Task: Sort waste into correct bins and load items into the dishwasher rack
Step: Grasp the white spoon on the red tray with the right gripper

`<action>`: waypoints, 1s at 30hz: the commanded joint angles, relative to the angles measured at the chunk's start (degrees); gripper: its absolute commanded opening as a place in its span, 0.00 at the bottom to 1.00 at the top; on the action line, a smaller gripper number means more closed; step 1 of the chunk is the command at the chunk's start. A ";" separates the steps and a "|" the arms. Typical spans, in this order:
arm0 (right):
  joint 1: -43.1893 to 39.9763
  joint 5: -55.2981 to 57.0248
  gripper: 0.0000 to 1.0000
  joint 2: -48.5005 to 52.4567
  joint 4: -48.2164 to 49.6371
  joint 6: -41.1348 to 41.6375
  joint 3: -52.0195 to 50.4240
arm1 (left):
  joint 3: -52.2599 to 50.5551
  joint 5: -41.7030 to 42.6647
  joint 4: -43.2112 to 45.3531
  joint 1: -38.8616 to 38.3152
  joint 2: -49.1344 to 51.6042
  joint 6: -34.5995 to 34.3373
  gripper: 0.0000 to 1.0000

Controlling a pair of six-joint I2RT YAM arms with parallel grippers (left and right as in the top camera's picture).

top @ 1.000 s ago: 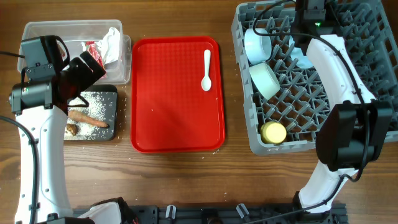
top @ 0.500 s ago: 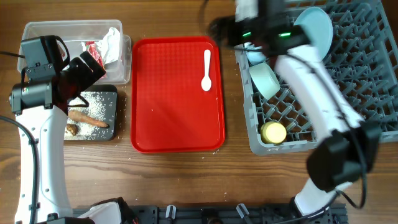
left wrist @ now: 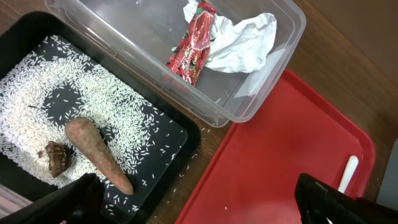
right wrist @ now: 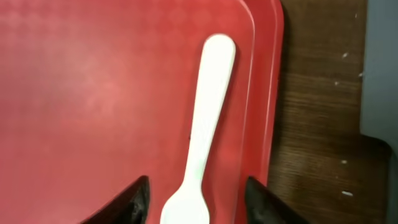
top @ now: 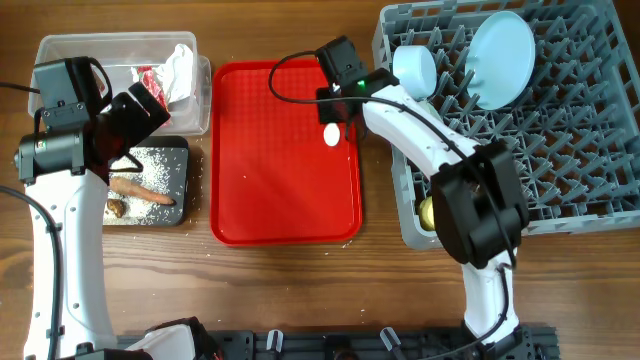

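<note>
The white spoon (right wrist: 208, 118) lies on the flat red tray (top: 270, 170) near its right rim. My right gripper (right wrist: 196, 202) is open, one finger on each side of the spoon's bowl end with a gap both ways. In the dishwasher rack (top: 560, 150) stand the pale plate (top: 500, 45) and the white bowl (top: 415, 68); the yellow cup (top: 428, 210) peeks out beside the arm. My left gripper (left wrist: 199, 208) hangs open and empty over the bins. The red wrapper (left wrist: 194, 43) and tissue (left wrist: 239, 40) lie in the clear tub (left wrist: 273, 93). Rice (left wrist: 74, 93), the carrot piece (left wrist: 96, 152) and the brown lump (left wrist: 57, 157) are in the black tray (left wrist: 180, 134).
A strip of bare wood (right wrist: 317, 124) separates the red tray's right rim from the rack's grey wall. A few stray rice grains lie on the wood between the black tray and the red tray. The right arm stretches across the rack's near-left corner.
My right arm has swung left from the rack to the red tray, leaving the plate upright in the rack. Its jaws now straddle the spoon. The left arm has not moved.
</note>
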 commanded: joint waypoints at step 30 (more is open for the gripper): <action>0.22 -3.74 0.04 -0.81 1.68 5.70 0.00 | 0.70 0.24 0.11 -0.15 -0.37 0.68 1.00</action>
